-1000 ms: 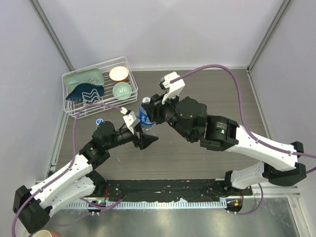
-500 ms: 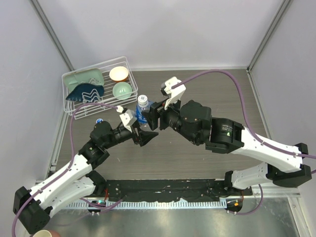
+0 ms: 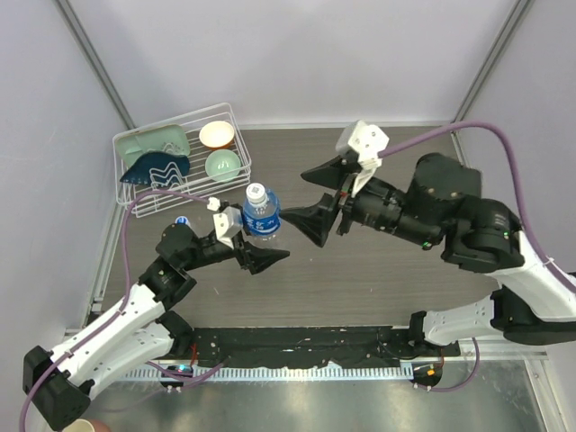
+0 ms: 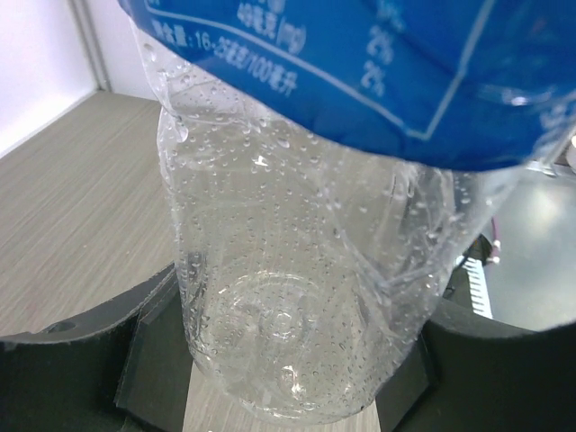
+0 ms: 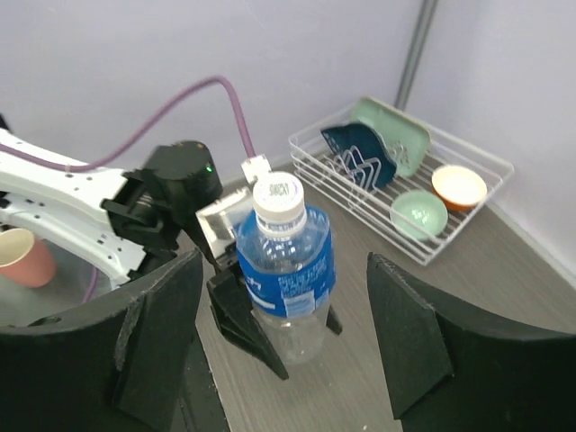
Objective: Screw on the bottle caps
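Observation:
A clear bottle (image 3: 262, 216) with a blue wrap label is held upright above the table, a white cap (image 3: 256, 192) sitting on its neck. My left gripper (image 3: 258, 245) is shut on the bottle's lower part; in the left wrist view its black fingers (image 4: 81, 360) flank the clear base (image 4: 297, 306). My right gripper (image 3: 317, 198) hangs open to the right of the bottle, apart from it. The right wrist view shows the bottle (image 5: 288, 279) and cap (image 5: 278, 196) between the wide-spread fingers (image 5: 153, 333), untouched.
A white wire rack (image 3: 144, 200) at the back left holds a cream bowl (image 3: 217, 134), a green bowl (image 3: 222, 165), a green plate (image 3: 153, 141) and a blue dish (image 3: 155, 166). A small round blue-and-white thing (image 3: 182, 220) lies beside it. A pink cup (image 5: 22, 256) stands off the table.
My right gripper has opened, let go of the bottle's top and drawn back to the right. The capped bottle now stands exposed, still held by the left gripper.

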